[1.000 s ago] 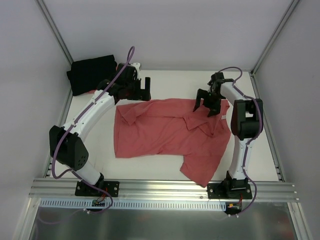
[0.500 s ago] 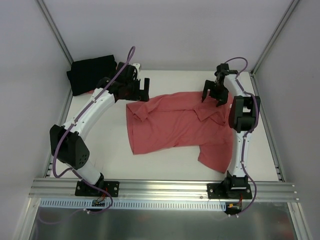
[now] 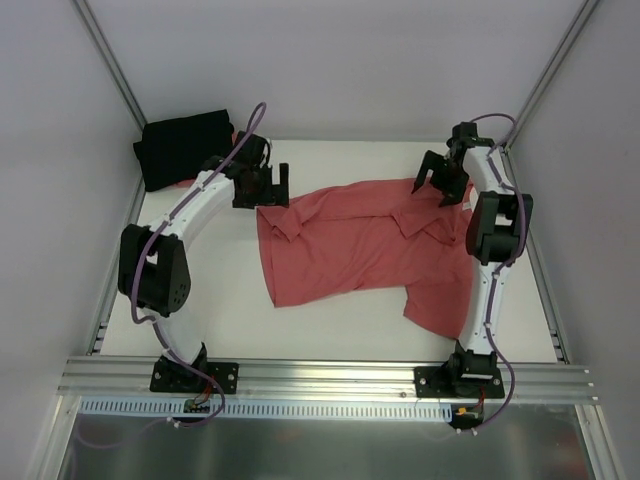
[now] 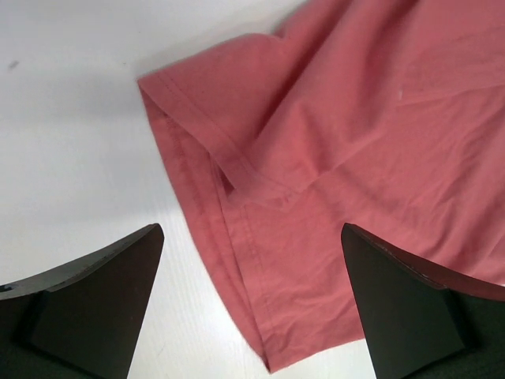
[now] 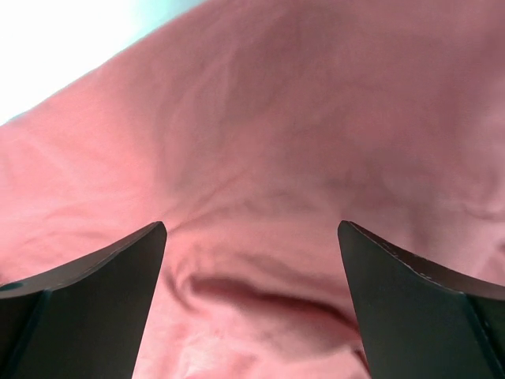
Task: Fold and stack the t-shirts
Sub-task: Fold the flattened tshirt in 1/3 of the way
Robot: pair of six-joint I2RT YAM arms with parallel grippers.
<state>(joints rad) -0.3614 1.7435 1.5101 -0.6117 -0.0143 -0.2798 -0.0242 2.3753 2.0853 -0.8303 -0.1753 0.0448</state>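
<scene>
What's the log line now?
left hand: open, over red shirt edge | right hand: open, over red shirt | red shirt: unfolded, rumpled | black shirt: back-left corner

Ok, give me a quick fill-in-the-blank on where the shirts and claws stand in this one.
The black cotton t-shirt lies at the white table's far ____ corner.
The coral-red cotton t-shirt lies spread and rumpled, not yet ____.
The left claw and the right claw hover over the coral-red shirt, jaws ____, holding nothing.
Missing words: left; folded; open.

bare table (image 3: 340, 338) nearside; black shirt (image 3: 180, 148) far-left
</scene>
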